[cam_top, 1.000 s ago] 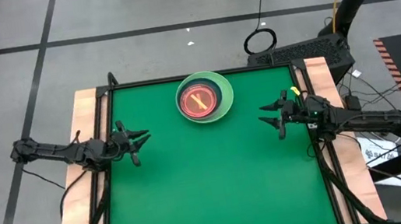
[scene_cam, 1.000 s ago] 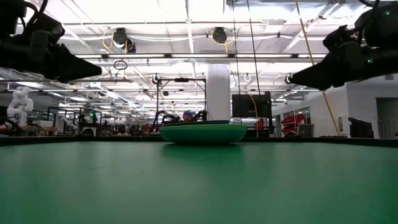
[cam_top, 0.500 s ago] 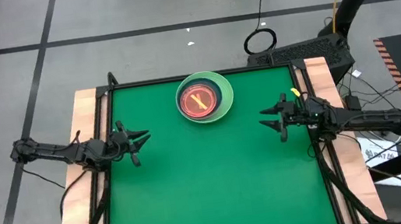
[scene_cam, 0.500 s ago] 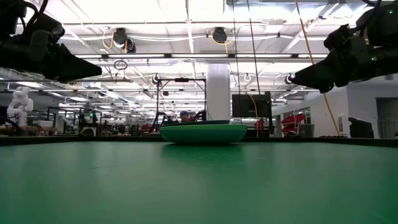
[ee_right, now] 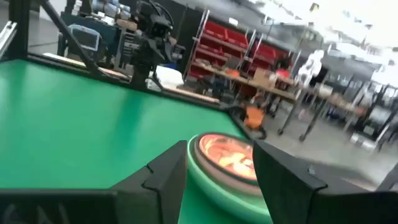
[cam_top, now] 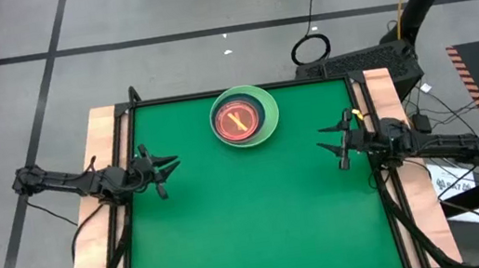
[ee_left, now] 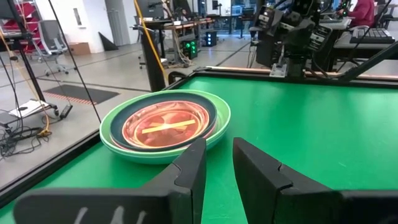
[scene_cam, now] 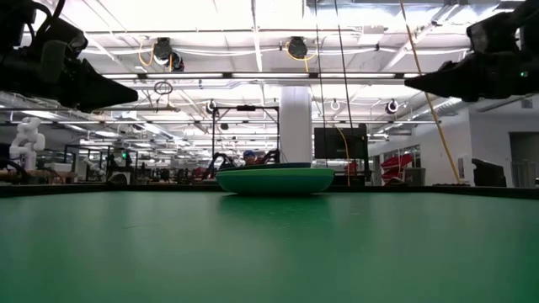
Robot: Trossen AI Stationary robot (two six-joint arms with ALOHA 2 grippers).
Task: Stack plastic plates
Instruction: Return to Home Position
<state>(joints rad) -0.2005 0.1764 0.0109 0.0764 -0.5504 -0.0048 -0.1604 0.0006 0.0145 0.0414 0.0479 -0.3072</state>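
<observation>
One stack of plastic plates [cam_top: 244,116] at desk [cam_top: 251,217] twelve o'clock. Left pincer [cam_top: 165,168] at nine, right pincer [cam_top: 327,140] at three, both spread, empty. Stacking looks done; parking arms remains.

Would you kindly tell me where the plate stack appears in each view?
High view: plate stack, top centre.
Low view: plate stack, middle, far off.
Left wrist view: plate stack, just beyond the left pincer.
Right wrist view: plate stack, framed by the right pincer.
Shared landmark: green table.

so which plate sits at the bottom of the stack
The light-green plate: the widest, its rim rings the dark teal plate and the orange plate inside it.
</observation>
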